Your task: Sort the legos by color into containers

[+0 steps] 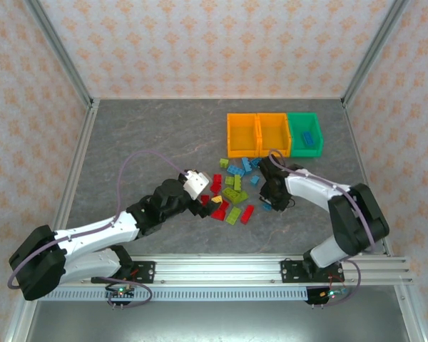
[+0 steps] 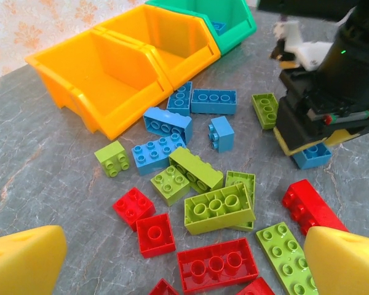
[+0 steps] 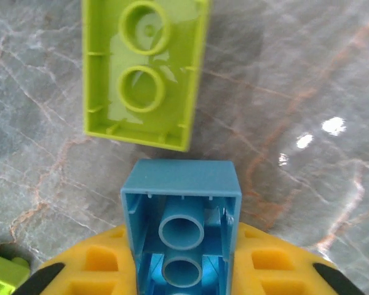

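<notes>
Yellow pads (image 3: pixel 92 270) of the right gripper (image 3: pixel 181 270) are clamping a blue brick (image 3: pixel 179 184) close to the table (image 3: pixel 307 74), with the arm bending down beside the loose legos (image 2: pixel 218 209). The left gripper (image 2: pixel 184 261) is hovering wide open and empty, stretching toward that pile, with the bins (image 2: pixel 111 92) sitting beyond.

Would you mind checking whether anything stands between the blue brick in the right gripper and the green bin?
A lime green brick does. The table between the blue brick in the right gripper and the green bin looks otherwise bare; the other legos lie off to the left. Only that brick and the bin's own front wall need clearing.
</notes>
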### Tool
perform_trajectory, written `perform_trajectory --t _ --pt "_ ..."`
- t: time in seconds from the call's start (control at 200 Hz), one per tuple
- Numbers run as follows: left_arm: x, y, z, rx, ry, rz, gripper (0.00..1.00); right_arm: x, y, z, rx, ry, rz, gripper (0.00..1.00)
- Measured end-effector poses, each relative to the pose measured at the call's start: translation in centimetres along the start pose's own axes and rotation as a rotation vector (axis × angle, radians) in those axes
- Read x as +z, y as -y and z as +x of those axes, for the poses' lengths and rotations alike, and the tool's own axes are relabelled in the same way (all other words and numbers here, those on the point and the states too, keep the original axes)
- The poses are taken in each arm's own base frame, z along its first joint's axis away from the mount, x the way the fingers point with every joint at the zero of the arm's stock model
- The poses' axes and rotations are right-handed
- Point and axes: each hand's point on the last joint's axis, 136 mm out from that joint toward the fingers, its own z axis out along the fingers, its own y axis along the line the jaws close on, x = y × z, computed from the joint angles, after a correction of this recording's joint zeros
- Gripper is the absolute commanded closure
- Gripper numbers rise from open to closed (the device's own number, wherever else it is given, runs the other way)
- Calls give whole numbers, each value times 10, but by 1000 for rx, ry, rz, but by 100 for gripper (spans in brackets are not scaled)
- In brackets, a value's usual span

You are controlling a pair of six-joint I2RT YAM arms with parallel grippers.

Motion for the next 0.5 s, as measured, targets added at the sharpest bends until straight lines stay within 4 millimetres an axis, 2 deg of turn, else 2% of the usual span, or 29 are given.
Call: perform_trajectory --t 0.075,0.175,0.275,0.37,0.44,0.5 --pt "0 0 0 0 1 0 0 -15 9 -7 16 58 -15 75" --pt "0 0 0 0 0 0 0 -52 14 -33 58 194 -77 76" --pt "0 0 0 0 0 0 0 -94 24 -77 119 349 -147 76" --pt "0 0 0 0 0 0 0 -122 31 -120 125 464 -163 76" --pt "0 0 0 0 0 0 0 -135 27 -149 88 510 -137 76" --pt "0 0 0 0 0 -1 0 -141 12 -181 42 530 -110 76"
